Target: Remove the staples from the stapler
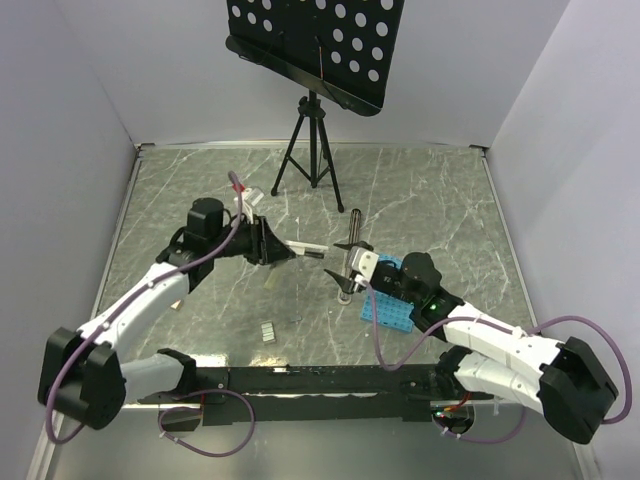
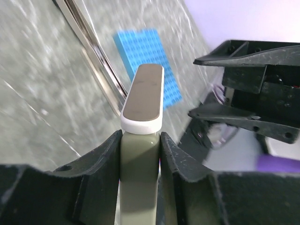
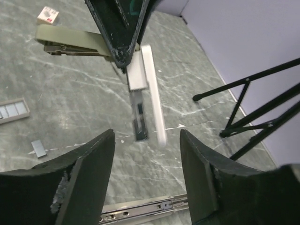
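blue perforated rectangular plastic tray point(image 1: 386, 311) lies on the grey marbled tabletop point(image 1: 200, 180); black hole-punched metal music stand point(image 1: 310, 76) on 1 tripod stands far back.

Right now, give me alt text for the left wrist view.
The left gripper clamps the stapler, its tip pointing toward the blue tray. A shiny bar lies beside the tray; the right gripper, jaws apart, fills the right side.
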